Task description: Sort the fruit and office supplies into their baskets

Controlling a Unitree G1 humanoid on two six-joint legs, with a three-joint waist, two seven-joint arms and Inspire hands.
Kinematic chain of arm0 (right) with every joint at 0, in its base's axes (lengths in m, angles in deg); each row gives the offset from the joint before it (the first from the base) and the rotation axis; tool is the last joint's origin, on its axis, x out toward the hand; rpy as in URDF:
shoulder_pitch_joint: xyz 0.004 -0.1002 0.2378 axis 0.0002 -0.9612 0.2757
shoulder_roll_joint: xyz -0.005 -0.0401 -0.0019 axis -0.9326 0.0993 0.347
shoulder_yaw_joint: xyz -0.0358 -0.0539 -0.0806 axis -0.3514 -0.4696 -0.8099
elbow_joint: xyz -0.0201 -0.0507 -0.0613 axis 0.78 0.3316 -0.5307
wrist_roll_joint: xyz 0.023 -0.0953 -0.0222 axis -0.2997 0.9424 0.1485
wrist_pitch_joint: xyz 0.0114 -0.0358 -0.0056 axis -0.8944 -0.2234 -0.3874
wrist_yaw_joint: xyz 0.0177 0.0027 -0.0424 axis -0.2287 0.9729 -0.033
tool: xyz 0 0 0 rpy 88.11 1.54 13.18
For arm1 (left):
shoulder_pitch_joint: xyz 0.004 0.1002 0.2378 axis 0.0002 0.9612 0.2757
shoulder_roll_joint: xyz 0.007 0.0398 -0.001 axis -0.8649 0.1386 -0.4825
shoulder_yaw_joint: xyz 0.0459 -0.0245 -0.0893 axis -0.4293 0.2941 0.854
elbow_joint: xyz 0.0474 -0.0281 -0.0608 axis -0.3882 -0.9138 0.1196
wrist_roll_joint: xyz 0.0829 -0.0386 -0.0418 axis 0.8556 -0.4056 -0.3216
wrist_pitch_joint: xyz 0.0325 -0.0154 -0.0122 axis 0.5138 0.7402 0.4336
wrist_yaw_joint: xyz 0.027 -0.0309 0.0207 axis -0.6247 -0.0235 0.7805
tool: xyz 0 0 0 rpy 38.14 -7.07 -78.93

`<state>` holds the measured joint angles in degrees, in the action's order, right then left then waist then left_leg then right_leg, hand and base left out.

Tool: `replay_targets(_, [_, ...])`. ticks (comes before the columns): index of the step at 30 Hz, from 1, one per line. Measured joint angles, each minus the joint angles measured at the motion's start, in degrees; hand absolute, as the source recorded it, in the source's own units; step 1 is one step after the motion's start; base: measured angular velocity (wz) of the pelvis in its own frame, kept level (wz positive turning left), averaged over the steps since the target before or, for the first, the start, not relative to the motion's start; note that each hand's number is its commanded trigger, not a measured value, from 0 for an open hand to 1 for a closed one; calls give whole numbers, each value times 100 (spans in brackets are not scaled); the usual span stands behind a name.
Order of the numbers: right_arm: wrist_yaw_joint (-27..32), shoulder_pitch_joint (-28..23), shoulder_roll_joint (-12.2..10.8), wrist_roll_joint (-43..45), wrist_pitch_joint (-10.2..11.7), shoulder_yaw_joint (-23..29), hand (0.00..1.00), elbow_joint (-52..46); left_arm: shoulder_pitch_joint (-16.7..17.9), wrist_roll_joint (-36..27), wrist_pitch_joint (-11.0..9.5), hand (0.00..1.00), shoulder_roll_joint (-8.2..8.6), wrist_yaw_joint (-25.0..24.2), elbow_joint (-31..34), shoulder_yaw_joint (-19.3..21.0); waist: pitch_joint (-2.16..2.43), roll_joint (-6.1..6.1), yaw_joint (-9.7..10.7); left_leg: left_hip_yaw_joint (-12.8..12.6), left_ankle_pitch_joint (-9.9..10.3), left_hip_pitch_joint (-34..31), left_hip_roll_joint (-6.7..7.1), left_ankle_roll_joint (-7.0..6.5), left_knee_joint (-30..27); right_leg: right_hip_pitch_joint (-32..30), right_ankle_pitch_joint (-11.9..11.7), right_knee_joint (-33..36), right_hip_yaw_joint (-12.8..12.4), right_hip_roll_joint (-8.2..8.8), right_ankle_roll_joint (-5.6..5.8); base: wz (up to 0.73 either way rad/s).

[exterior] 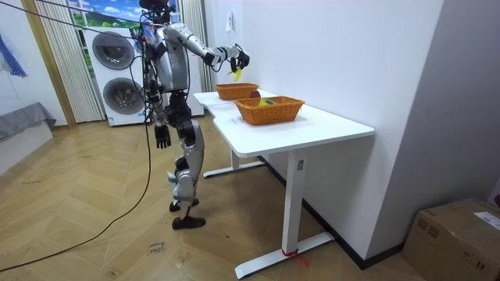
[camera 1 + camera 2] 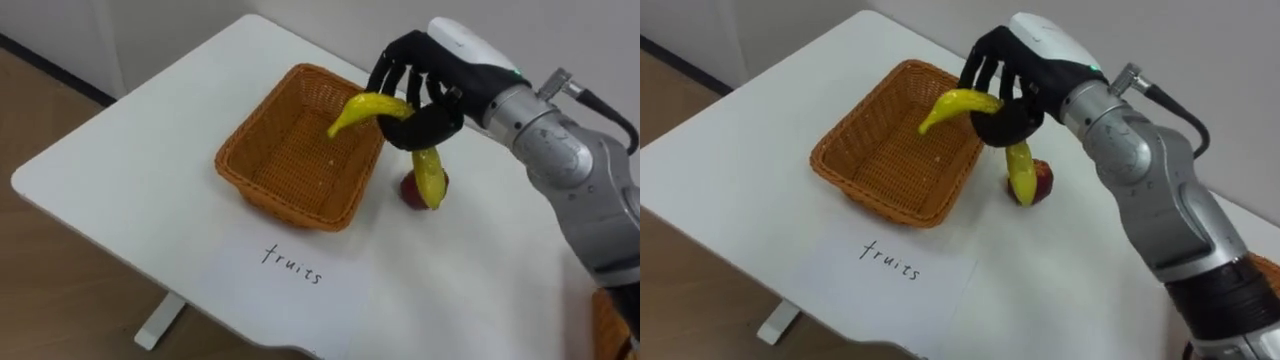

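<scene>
My right hand (image 2: 405, 62) is shut on a yellow banana (image 2: 368, 104) and holds it in the air over the right rim of an orange wicker basket (image 2: 290, 212). One end of the banana points over the basket, while the other hangs down outside it. Nothing lies in the basket. A red apple (image 2: 409, 190) sits on the white table (image 2: 120, 150) just right of the basket, partly behind the banana. In the room view my left hand (image 1: 162, 139) hangs at my side, away from the table.
A white sheet with handwriting (image 2: 292, 265) lies in front of the basket. A second orange basket (image 1: 269, 111) with some items in it stands further along the table. I stand at the table's far end, near stacked washing machines (image 1: 113, 66).
</scene>
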<state>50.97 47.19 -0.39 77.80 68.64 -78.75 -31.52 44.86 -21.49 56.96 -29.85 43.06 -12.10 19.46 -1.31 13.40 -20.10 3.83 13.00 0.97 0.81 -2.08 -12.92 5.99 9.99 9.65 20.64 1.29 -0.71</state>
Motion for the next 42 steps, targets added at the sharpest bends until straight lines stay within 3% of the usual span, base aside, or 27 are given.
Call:
replay_targets(5, [249,218,-155,2,18,-185,100,400,11,12,25,0,70,3,0,-19,-3,-4,-79,60,-1,-24,21,-1,-53,4,23,-2,51,47,36,9])
replay_targets(18, [652,344,-177,100,23,-262,100,577,48,50,113,0,37,-4,145,-15,-15,-27,-244,148,-2,-46,92,-4,-34,45,45,-15,-2,24,68,2])
replay_targets(23, [712,394,-180,96,16,-502,100,548,65,52,174,0,19,2,200,-21,-9,-29,-268,149,-3,-55,92,-4,-76,48,45,-14,14,23,68,0])
replay_targets(31, [747,415,-182,97,-7,-639,100,548,81,53,274,0,-4,26,240,-19,46,-41,-278,212,-6,-31,93,-10,-81,99,45,-12,43,33,68,3])
replay_targets(42, [743,419,-182,87,-3,-879,100,573,84,40,274,0,-19,26,232,-18,48,-45,-404,262,-10,-21,100,-5,-132,158,45,-14,17,32,68,2])
